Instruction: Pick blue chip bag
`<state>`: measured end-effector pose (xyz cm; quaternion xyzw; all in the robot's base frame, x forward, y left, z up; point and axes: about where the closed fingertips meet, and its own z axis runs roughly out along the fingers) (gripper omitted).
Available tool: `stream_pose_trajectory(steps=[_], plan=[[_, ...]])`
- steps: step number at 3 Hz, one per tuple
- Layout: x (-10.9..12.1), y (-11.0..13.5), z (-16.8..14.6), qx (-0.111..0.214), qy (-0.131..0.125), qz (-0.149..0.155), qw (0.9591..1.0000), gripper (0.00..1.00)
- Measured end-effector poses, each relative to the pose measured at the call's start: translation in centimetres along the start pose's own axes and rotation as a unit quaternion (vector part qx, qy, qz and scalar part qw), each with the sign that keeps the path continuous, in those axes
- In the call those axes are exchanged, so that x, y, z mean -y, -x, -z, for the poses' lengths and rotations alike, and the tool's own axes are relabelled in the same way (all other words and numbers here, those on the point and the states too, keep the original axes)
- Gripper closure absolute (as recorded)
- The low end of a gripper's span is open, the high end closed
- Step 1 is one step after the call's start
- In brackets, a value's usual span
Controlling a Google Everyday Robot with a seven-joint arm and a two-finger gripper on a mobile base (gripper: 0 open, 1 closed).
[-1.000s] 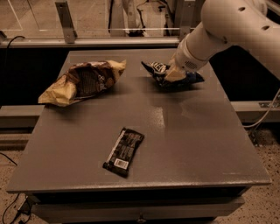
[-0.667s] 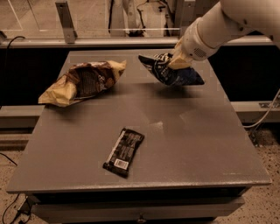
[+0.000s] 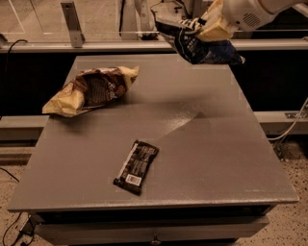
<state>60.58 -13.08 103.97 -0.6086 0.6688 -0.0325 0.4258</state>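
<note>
Arm (image 3: 250, 12) reaches in from top right. Gripper (image 3: 208, 30) pinched tight on the blue chip bag (image 3: 195, 45), hanging clear above the table (image 3: 216, 144).

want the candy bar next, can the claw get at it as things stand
Probably not yet: the claw is shut on the blue chip bag, up over the table's far edge. The candy bar itself lies uncovered.

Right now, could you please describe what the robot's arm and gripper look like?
The arm is a smooth, rounded white shell with a small patch of dotted vent holes. The gripper, at the top right above the far edge of the table and against the blue chip bag, has pale tan, blunt fingers. No cables or markings show on the arm.
</note>
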Motion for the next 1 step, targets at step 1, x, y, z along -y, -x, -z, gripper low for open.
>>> stream_pose_trajectory(steps=[1], plan=[[0.04, 0.09, 0.1, 0.0, -0.001, 0.001, 1.0, 1.0]])
